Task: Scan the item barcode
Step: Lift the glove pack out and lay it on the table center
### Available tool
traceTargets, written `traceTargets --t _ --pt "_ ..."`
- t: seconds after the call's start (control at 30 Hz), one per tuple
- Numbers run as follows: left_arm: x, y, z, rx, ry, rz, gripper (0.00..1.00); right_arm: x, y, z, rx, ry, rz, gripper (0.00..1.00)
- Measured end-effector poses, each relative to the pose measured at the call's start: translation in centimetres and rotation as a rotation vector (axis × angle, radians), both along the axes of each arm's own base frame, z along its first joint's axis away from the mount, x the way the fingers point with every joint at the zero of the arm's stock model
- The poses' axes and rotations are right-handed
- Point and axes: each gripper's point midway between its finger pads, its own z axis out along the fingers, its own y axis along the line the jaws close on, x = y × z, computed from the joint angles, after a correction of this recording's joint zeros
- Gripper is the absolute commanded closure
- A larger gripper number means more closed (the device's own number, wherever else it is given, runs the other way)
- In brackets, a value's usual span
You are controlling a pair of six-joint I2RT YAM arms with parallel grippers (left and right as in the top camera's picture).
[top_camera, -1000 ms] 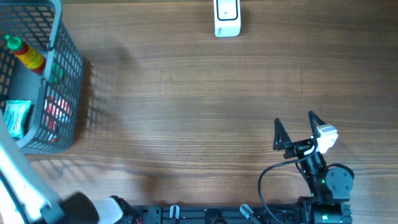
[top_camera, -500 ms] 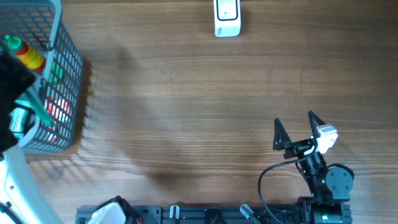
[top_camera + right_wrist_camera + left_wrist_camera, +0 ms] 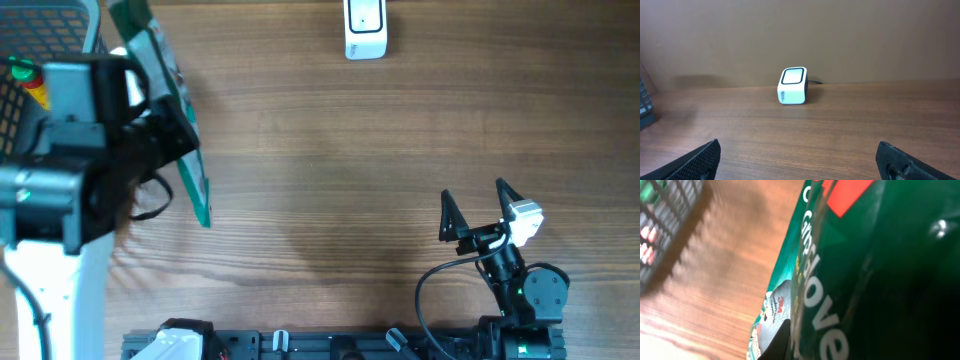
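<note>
The green packet [image 3: 158, 62] hangs over the left end of the wooden table [image 3: 330, 150], tilted on edge just beside the wire basket [image 3: 60, 15]. We see the left gripper [image 3: 165, 140] clamped on it. The right gripper [image 3: 472, 192] sits near the front edge, its jaws wide apart and holding nothing. A white scanner [image 3: 365, 28] stands at the far edge, well apart from the packet, before a plain brown wall [image 3: 840, 35].

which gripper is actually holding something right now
The left gripper: it is shut on the green package. The right gripper stands wide open with nothing in it.
</note>
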Motion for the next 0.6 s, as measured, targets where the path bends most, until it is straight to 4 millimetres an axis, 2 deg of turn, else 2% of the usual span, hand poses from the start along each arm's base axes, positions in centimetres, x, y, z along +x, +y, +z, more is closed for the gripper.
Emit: traceTargets --t 0.27,0.43,0.6 --pt "2.1 -1.3 -10.2 0.147 0.246 0.127 0.96 0.0 0.0 0.0 0.0 0.0 0.0 0.0" --pt "4.2 -2.4 -13.7 0.251 0.296 0.13 0.96 0.0 0.0 0.0 0.0 0.0 0.0 0.0" --pt "5.3 -3.6 -18.7 0.354 0.413 0.102 0.96 0.0 0.0 0.0 0.0 0.0 0.0 0.0"
